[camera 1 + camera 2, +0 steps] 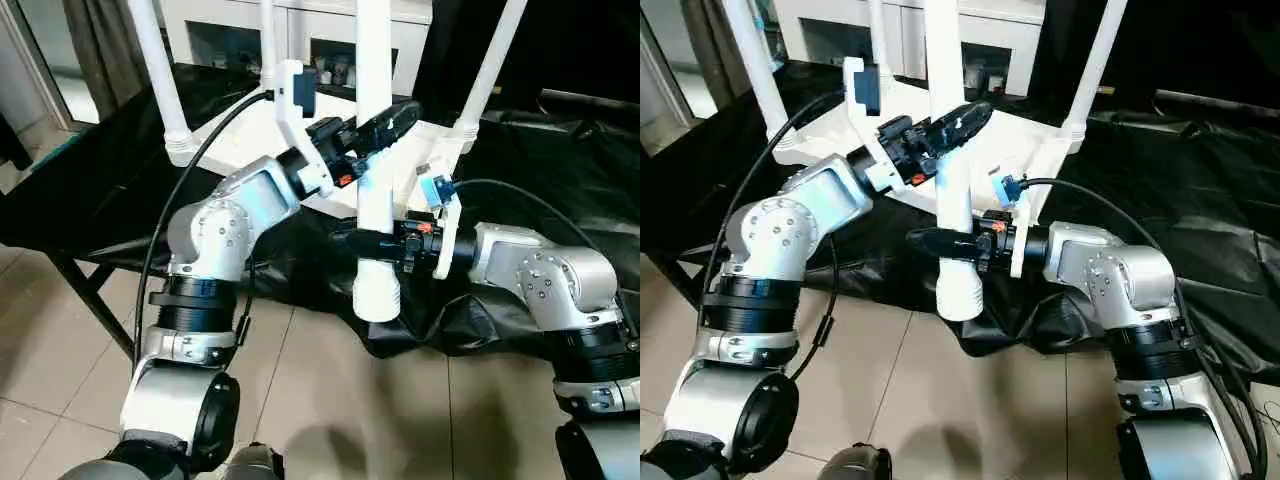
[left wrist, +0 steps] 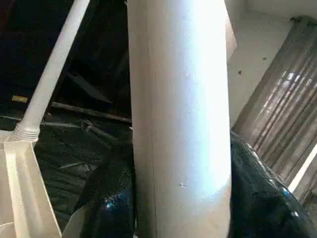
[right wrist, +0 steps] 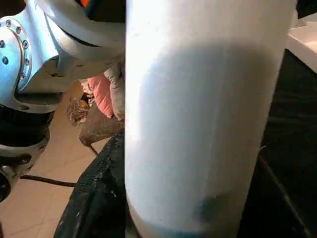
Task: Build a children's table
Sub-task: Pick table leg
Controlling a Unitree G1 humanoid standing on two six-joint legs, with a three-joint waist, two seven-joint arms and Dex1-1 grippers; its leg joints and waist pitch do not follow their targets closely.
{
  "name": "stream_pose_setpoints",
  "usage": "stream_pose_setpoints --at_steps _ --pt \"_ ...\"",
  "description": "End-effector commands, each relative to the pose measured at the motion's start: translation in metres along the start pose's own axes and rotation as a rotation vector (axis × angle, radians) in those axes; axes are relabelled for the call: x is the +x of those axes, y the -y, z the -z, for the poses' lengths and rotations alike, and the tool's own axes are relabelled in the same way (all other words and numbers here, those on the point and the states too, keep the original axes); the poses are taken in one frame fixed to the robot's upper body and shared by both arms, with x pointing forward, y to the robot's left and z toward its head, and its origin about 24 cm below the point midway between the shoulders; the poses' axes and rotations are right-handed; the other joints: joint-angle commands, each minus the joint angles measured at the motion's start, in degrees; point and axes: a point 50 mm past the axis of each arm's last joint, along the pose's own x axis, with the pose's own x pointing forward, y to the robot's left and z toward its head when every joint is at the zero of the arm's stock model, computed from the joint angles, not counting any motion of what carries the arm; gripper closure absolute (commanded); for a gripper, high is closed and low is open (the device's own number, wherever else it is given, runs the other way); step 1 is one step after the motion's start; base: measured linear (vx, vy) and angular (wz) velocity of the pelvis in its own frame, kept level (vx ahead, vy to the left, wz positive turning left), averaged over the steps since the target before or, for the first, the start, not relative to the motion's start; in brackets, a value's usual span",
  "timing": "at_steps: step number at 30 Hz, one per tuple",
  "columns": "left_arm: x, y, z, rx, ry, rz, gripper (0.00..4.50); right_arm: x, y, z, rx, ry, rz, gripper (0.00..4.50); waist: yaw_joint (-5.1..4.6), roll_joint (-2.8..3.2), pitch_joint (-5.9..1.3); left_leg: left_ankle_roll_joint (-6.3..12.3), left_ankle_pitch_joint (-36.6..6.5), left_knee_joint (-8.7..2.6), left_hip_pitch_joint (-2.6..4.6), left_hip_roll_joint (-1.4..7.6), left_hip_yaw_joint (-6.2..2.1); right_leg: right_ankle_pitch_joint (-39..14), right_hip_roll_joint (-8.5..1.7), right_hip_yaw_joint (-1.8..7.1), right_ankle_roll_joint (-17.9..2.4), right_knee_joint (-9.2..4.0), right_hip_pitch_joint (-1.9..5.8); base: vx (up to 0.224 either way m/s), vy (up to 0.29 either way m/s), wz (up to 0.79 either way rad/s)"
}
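The children's table top (image 1: 243, 135) lies upside down on a black-covered bench, its rimmed underside facing up. Three white legs stand upright in its corners: one at the left (image 1: 158, 70), one at the back (image 1: 268, 35), one at the right (image 1: 490, 70). A fourth white leg (image 1: 377, 200) hangs upright at the top's near edge, its thick end (image 1: 377, 295) hanging below the bench edge. My left gripper (image 1: 378, 122) is shut on this leg higher up; black fingers (image 2: 106, 198) flank it. My right gripper (image 1: 372, 243) is shut on it lower down, just above the thick end.
Black sheeting (image 1: 560, 150) covers the bench and droops over its front edge. A white cabinet (image 1: 330, 25) with glass doors stands behind. Beige tiled floor (image 1: 330, 400) lies below the held leg. A dark bench leg (image 1: 90, 300) slants at the left.
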Motion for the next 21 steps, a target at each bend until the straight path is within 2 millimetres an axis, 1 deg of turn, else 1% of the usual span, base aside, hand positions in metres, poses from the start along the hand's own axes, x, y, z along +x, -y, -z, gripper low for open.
stream_pose_setpoints --at_steps 1,2,4,6,7,8,9,10,11,14,16,17,18,19,21 --pt "0.001 0.002 -0.002 0.048 -0.01 -0.004 2.65 0.001 -0.004 -0.012 -0.045 0.027 -0.017 2.63 0.04 -0.63 -5.51 -2.68 -15.73 -4.0 2.45 2.67 -1.1 -14.09 -3.56 1.76 -8.97 -5.15 2.02 0.0 0.0 0.0" --pt "0.002 0.002 -0.002 0.055 -0.011 0.001 2.68 0.001 -0.003 -0.013 -0.051 0.026 -0.015 2.63 0.0 -0.74 -5.49 -2.6 -15.77 -3.99 2.48 2.65 -1.06 -14.14 -3.51 1.76 -9.03 -5.19 2.0 0.0 0.0 0.0" --pt "0.003 0.003 -0.001 0.067 -0.015 0.01 2.69 0.0 -0.003 -0.013 -0.076 0.023 -0.011 2.63 0.05 -0.65 -5.52 -2.62 -15.74 -3.96 2.47 2.7 -1.07 -14.1 -3.57 1.79 -9.03 -5.19 1.99 0.0 0.0 0.0" --pt "0.002 0.004 -0.001 0.088 -0.028 0.015 2.7 0.0 -0.002 -0.011 -0.09 0.008 -0.014 2.64 0.0 -1.14 -5.44 -2.39 -15.73 -4.0 2.47 2.68 -0.97 -14.6 -3.6 1.76 -9.03 -5.25 2.0 0.0 0.0 0.0" --pt "0.002 0.004 -0.001 0.1 -0.037 0.018 2.7 0.0 -0.001 -0.01 -0.083 -0.003 -0.02 2.08 0.03 -0.9 -5.48 -2.47 -15.85 -3.97 2.47 2.72 -1.04 -15.06 -3.65 1.75 -8.91 -5.18 2.0 0.0 0.0 0.0" --pt "0.002 0.004 -0.002 0.114 -0.047 0.022 2.7 -0.001 -0.001 -0.009 -0.073 -0.017 -0.028 2.08 -0.07 -1.54 -5.39 -2.29 -15.78 -4.02 2.44 2.72 -0.93 -15.32 -3.59 1.77 -8.67 -5.35 1.99 0.0 0.0 0.0" --pt "0.001 0.005 -0.002 0.121 -0.052 0.023 2.7 -0.001 -0.001 -0.008 -0.068 -0.025 -0.032 1.94 0.01 -1.33 -5.35 -2.17 -15.38 -4.0 2.44 2.72 -0.94 -15.92 -3.64 1.79 -8.46 -5.28 1.92 0.0 0.0 0.0" --pt "0.001 0.004 -0.002 0.123 -0.053 0.022 2.7 -0.002 -0.001 -0.008 -0.07 -0.036 -0.03 1.91 0.02 -1.26 -5.37 -2.19 -15.62 -4.0 2.52 2.76 -0.96 -16.16 -3.63 1.81 -8.35 -5.31 1.88 0.0 0.0 0.0" --pt "0.002 0.004 -0.002 0.125 -0.053 0.02 2.7 -0.003 0.0 -0.008 -0.072 -0.045 -0.028 1.86 0.02 -1.38 -5.33 -2.3 -15.73 -4.02 2.5 2.78 -0.98 -16.37 -3.64 1.82 -8.14 -5.29 1.9 0.0 0.0 0.0" --pt "0.001 0.004 -0.002 0.148 -0.077 0.031 2.71 -0.008 0.004 -0.007 -0.114 -0.103 -0.004 1.52 0.01 -1.54 -5.32 -2.4 -15.41 -3.99 2.43 2.74 -0.94 -16.76 -3.68 1.8 -7.7 -5.31 1.94 0.0 0.0 0.0" --pt "0.001 0.004 -0.002 0.148 -0.078 0.034 2.71 -0.01 0.004 -0.007 -0.126 -0.119 -0.015 1.48 -0.04 -1.51 -5.28 -2.49 -15.69 -3.99 2.48 2.75 -0.93 -17.12 -3.66 1.81 -7.56 -5.35 1.88 0.0 0.0 0.0" --pt "0.001 0.004 -0.002 0.148 -0.078 0.035 2.71 -0.011 0.004 -0.007 -0.127 -0.123 -0.024 1.46 0.02 -1.54 -5.26 -2.45 -15.76 -3.94 2.53 2.77 -0.91 -17.1 -3.69 1.86 -7.66 -5.37 1.84 0.0 0.0 0.0" --pt "0.001 0.003 -0.003 0.148 -0.077 0.035 2.71 -0.012 0.003 -0.007 -0.126 -0.127 -0.034 1.46 0.03 -1.73 -5.29 -2.31 -15.63 -3.92 2.51 2.77 -0.88 -16.75 -3.68 1.85 -7.84 -5.32 1.89 0.0 0.0 0.0" --pt "0.001 0.003 -0.003 0.148 -0.077 0.035 2.72 -0.012 0.003 -0.007 -0.126 -0.127 -0.034 1.46 0.07 -1.64 -5.35 -2.0 -15.03 -3.89 2.48 2.77 -0.88 -15.77 -3.66 1.83 -8.31 -5.2 1.94 0.0 0.0 0.0" --pt "0.002 0.003 -0.004 0.145 -0.069 0.032 2.72 -0.014 0.002 -0.007 -0.118 -0.136 -0.048 1.46 0.07 -1.65 -5.41 -1.47 -13.97 -3.77 2.35 2.71 -0.81 -13.62 -3.61 1.78 -9.33 -4.97 2.05 0.0 0.0 0.0"
